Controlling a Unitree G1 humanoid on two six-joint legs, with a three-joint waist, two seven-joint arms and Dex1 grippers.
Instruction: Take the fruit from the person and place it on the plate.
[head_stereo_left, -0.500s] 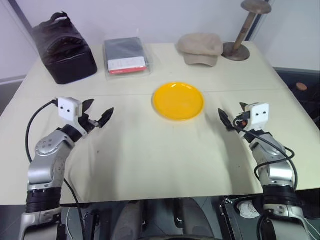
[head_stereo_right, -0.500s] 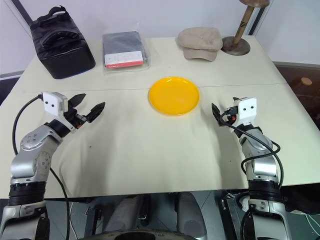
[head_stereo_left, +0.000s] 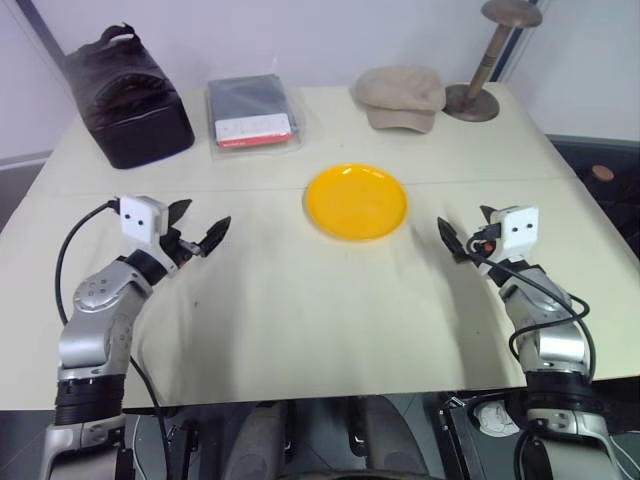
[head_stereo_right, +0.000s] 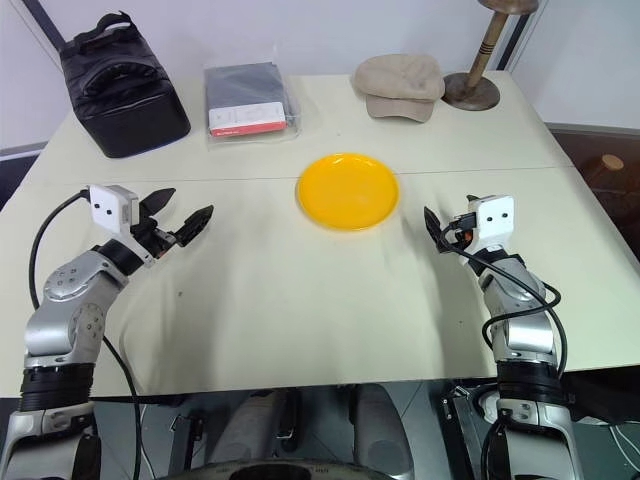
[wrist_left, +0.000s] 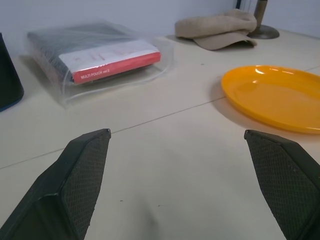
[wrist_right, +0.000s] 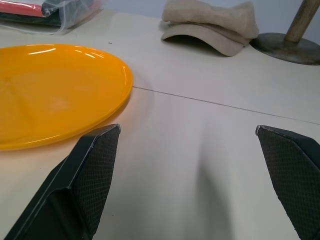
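Note:
The yellow plate (head_stereo_left: 356, 202) lies empty a little beyond the middle of the cream table (head_stereo_left: 300, 310). My left gripper (head_stereo_left: 198, 225) hovers low over the table to the plate's left, open, with nothing between its fingers; the left wrist view looks past its fingertips (wrist_left: 87, 150) toward the plate (wrist_left: 280, 100). My right gripper (head_stereo_left: 467, 232) hangs to the plate's right, also open and empty, and the plate's rim (wrist_right: 115, 95) sits close ahead of one finger. The fruit and the person are out of view.
Along the table's far edge stand a black bag (head_stereo_left: 125, 95), a clear pouch (head_stereo_left: 252, 112) with a red-and-white label, a beige cap (head_stereo_left: 402, 95) and a wooden stand (head_stereo_left: 490, 60). The table's right edge runs just beyond my right arm.

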